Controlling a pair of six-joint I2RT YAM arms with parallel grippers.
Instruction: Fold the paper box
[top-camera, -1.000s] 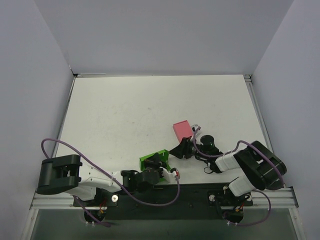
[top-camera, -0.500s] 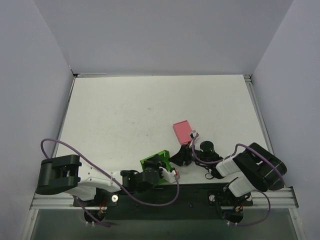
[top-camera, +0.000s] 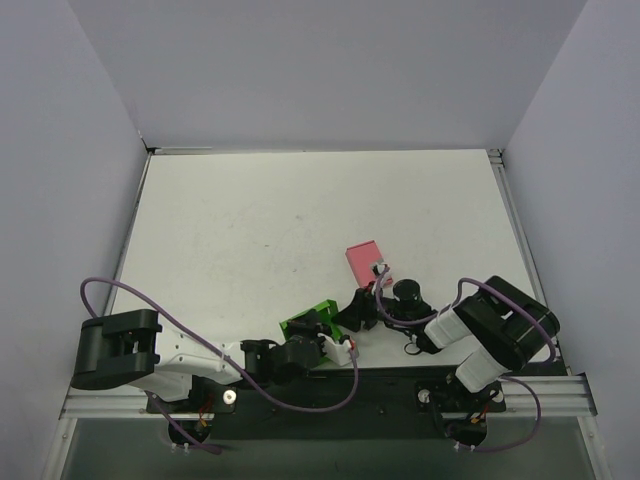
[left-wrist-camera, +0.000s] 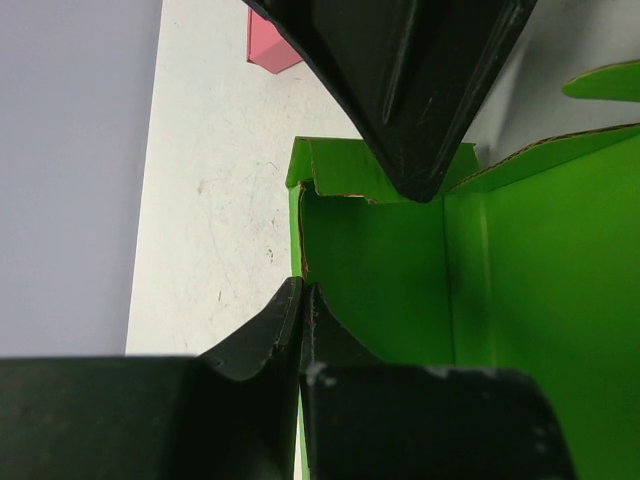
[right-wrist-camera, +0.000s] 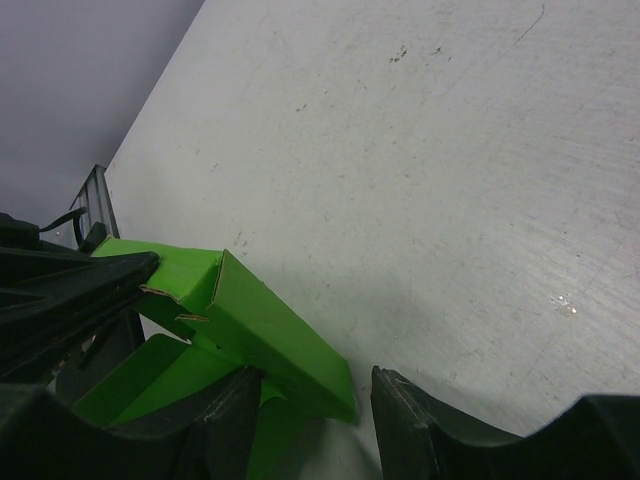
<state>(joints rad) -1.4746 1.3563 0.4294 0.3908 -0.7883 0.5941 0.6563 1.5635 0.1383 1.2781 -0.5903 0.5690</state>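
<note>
Top external view puts the paper box (top-camera: 293, 326) toward the arm bases from the pink box (top-camera: 364, 262), near it but apart, with both grippers meeting at it. The left gripper (left-wrist-camera: 302, 322) is pinched shut on the thin edge of one green wall, and the left wrist view shows the card running between its fingers. The right gripper (right-wrist-camera: 308, 398) stands part open on the side of the paper box that faces the pink box. Its fingers straddle the end of a doubled-over side wall, and a sliver of gap at one finger suggests it is not clamped. A push on that wall against so narrow a pinch could pull the card free or crease it off its score. The grippers, nearly touching, could also knock together.
</note>
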